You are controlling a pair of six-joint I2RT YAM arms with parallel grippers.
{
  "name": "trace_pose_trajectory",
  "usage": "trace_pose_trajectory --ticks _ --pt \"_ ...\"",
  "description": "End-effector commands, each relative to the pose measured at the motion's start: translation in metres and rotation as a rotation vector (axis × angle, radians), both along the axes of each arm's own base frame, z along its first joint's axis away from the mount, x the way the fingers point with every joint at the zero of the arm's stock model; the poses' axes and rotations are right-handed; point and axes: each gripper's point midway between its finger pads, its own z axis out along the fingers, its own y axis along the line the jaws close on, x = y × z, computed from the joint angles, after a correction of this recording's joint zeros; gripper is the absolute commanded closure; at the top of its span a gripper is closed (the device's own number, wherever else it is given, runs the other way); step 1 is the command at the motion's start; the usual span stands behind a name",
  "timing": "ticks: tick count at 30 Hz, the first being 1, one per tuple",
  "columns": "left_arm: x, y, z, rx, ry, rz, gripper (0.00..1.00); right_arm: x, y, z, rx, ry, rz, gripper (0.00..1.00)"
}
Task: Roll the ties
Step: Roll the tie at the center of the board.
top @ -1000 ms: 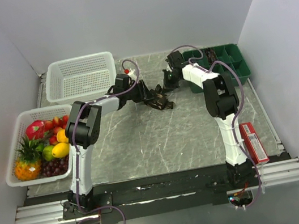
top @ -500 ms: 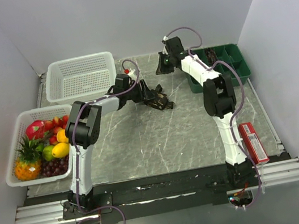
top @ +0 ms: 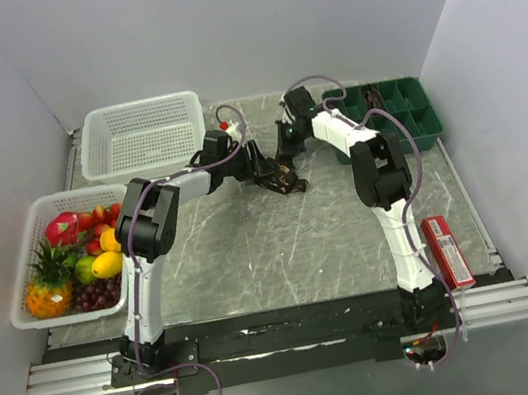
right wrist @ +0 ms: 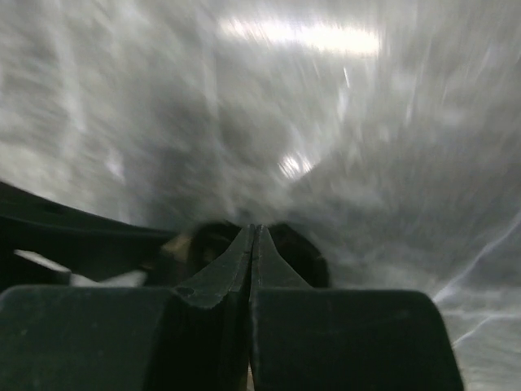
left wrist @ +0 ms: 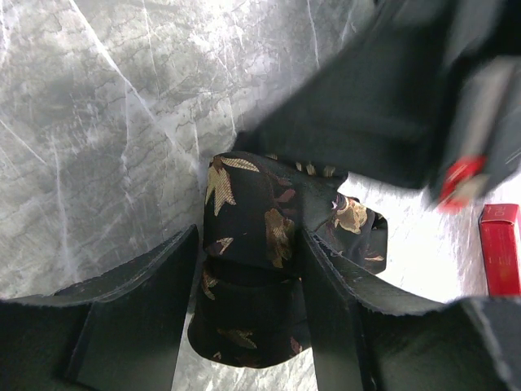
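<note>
Left wrist view, handling notes. The tie (left wrist: 252,212) is soft, light fabric w/ no stiffness of its own. Expect it to sag, slip and unwind once side pressure goes. The weave looks smooth, so it is prob. slippery between hard pads. It is not fragile, but a loose layer can snag on a fingertip. Recommended hold: across the wound part, pads on its two opposite sides, low and close to the table (left wrist: 98,122), so all layers are trapped together. Avoid any free end, which would likely only pull turns out.

Appearance: black ground w/ scattered tan-gold leaf motifs, some reddish-brown. It sits as a compact, partly wound bundle w/ one looser lobe sticking out to one side. No. of turns cannot be told.

Pos. (ref.: white basket (top: 142,135)): the top external view puts the tie on the table to the right of the basket, a little nearer the arm bases than the basket's near rim and well apart from it.

Grippers:
- The left gripper (left wrist: 248,244) straddles the bundle w/ jaws parted and fabric just beside both pads. A sliver of table shows along one pad, so it is judged not clamped.
- The right gripper (right wrist: 252,232) has its fingers pressed together w/ nothing between them. It hangs approx. level w/ the basket's near rim, well to the basket's right, just beyond the bundle.
</note>
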Motion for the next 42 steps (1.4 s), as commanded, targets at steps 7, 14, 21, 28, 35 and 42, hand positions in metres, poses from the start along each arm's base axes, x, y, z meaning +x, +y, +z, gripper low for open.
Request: trace_pose_trajectory --ticks 7,14,21,28,35,42 --pt "-0.002 -0.003 -0.012 -0.003 0.011 -0.022 0.41 -0.03 -0.003 -0.006 -0.031 0.052 0.032 1.0" --pt "-0.008 -0.009 -0.014 -0.041 0.021 -0.06 0.56 -0.04 0.003 0.003 0.015 0.06 0.054 1.0" --pt "-0.016 -0.013 -0.008 -0.073 0.013 -0.112 0.85 -0.029 -0.007 0.009 0.005 0.02 0.009 1.0" --pt "-0.017 -0.005 -0.008 -0.036 -0.009 -0.077 0.9 -0.02 -0.026 0.067 0.07 -0.177 -0.098 1.0" --pt "-0.022 -0.002 -0.011 -0.021 0.0 -0.061 0.92 -0.047 -0.044 0.076 0.096 -0.2 -0.139 1.0" --pt "-0.025 -0.003 -0.015 0.002 0.021 -0.011 0.87 -0.077 -0.02 0.053 0.179 -0.108 -0.046 1.0"
